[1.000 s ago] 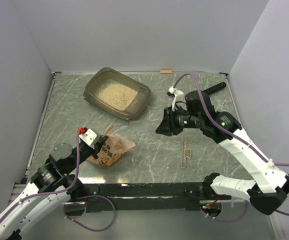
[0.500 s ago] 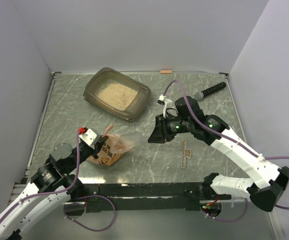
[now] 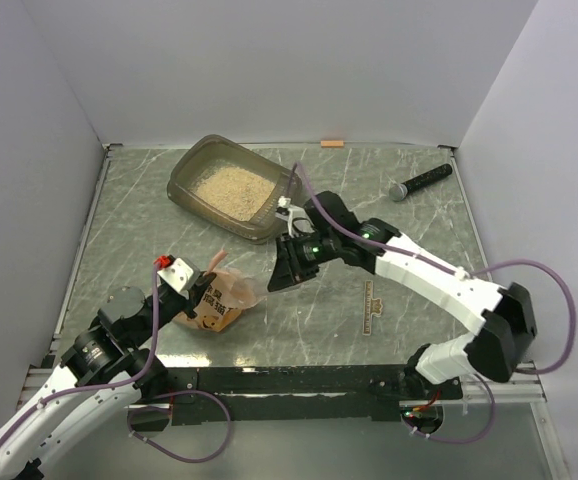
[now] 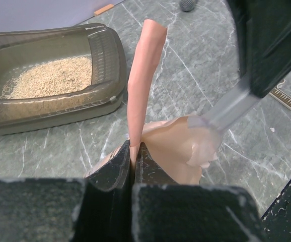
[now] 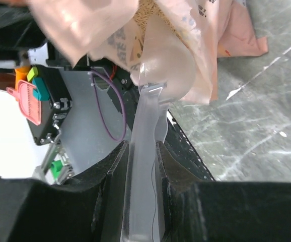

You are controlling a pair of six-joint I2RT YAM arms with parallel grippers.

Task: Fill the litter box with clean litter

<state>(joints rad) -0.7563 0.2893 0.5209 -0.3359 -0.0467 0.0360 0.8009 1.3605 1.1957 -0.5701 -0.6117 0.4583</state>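
Observation:
The litter box (image 3: 182, 181), a grey-brown tray, sits at the back left with beige clean litter (image 3: 231, 187) spread in it; in the left wrist view the litter box (image 4: 108, 55) holds the same litter (image 4: 50, 78). The orange-pink pouch (image 3: 234, 294) stands near the left arm. My left gripper (image 3: 206, 288) is shut on the pouch's upright flap (image 4: 144, 75), pinched at the fingertips (image 4: 134, 148). My right gripper (image 3: 281, 275) is shut on a clear plastic scoop (image 5: 145, 166). The scoop's bowl (image 4: 206, 138) is in the pouch's mouth (image 5: 186, 30), where granules (image 5: 145, 10) show.
A black microphone-like stick (image 3: 421, 182) lies at the back right. A small orange tag (image 3: 332, 144) rests by the back wall. A flat ruler-like piece (image 3: 374, 308) lies right of the pouch. White walls close the table on three sides.
My right arm has swung left across the table with the scoop, from near the microphone to the pouch's mouth. The left arm and pouch have stayed put.

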